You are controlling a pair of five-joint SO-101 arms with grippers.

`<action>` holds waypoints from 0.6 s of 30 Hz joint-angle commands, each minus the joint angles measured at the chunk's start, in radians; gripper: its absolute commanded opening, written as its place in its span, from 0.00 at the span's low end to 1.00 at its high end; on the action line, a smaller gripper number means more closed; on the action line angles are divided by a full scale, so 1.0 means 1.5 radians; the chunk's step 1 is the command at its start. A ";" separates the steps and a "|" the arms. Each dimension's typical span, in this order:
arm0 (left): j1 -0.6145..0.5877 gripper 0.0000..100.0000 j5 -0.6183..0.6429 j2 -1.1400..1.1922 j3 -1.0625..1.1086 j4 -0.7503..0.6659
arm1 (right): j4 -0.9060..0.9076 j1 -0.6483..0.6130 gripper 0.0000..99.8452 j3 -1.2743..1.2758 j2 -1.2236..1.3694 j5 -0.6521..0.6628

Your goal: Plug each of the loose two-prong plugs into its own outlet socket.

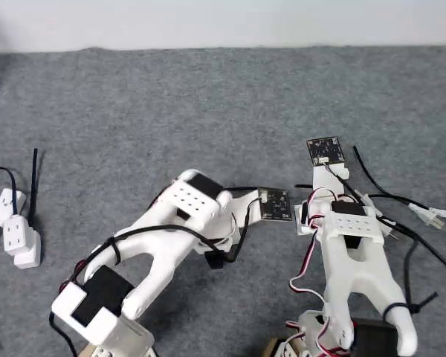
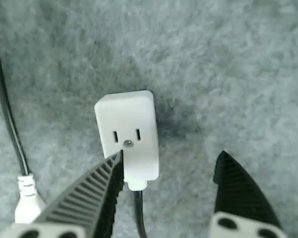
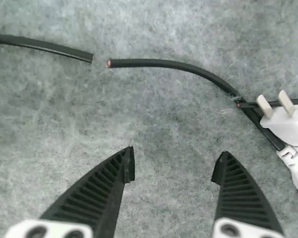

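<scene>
A two-prong plug [image 3: 288, 124] is noted flat on the desk [image 3: 139, 114], just beside the right fingers [image 3: 238, 193], which are spread and empty. An outlet socket [image 2: 126, 134] lies close by the left fingers [image 2: 97, 193], likewise spread. The plug is judged light and rigid; its white body should be gripped, prongs clear.

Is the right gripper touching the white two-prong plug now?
Apart. In the right wrist view, grey carpet shows between the open right gripper and the white plug lying beside it.

Fixed camera high overhead, two wrist cameras close over carpet [image 2: 238, 74]
</scene>
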 commanded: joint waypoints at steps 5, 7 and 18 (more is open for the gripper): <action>0.002 0.28 0.040 -0.030 0.018 -0.068 | -0.013 0.009 0.25 -0.008 -0.021 0.008; 0.001 0.28 0.040 -0.030 0.018 -0.080 | -0.013 0.009 0.25 -0.007 -0.021 0.008; 0.011 0.28 0.041 0.088 0.003 -0.041 | -0.013 0.009 0.25 -0.007 -0.021 0.008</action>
